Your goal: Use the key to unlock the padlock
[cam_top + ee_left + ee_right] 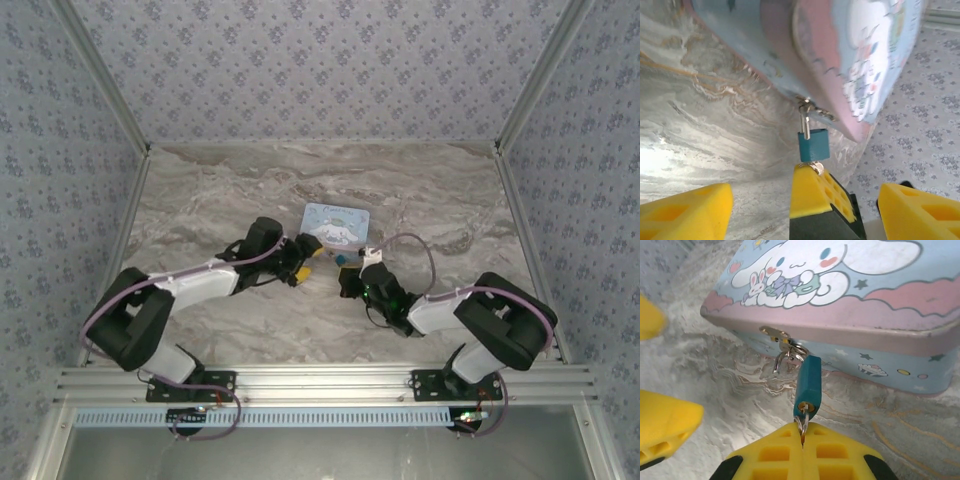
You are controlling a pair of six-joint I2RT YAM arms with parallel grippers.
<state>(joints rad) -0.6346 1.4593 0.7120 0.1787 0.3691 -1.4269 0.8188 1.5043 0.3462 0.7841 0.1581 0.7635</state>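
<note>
The right claw [802,445] pinches the key [803,421] seated in the blue padlock [807,384] hanging off the cartoon tin [850,325]; the left claw [303,262] gapes open nearby.

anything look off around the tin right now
The padlock hangs tilted from the hasp on the tin, its key pinched in the shut right gripper. Nothing looks spilled or damaged.

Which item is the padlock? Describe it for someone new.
Find the light blue cartoon tin mid-table. On its front wall a metal hasp carries the padlock: a tiny teal block, far smaller than the tin, with the key in its base pinched by the right pincer.
</note>
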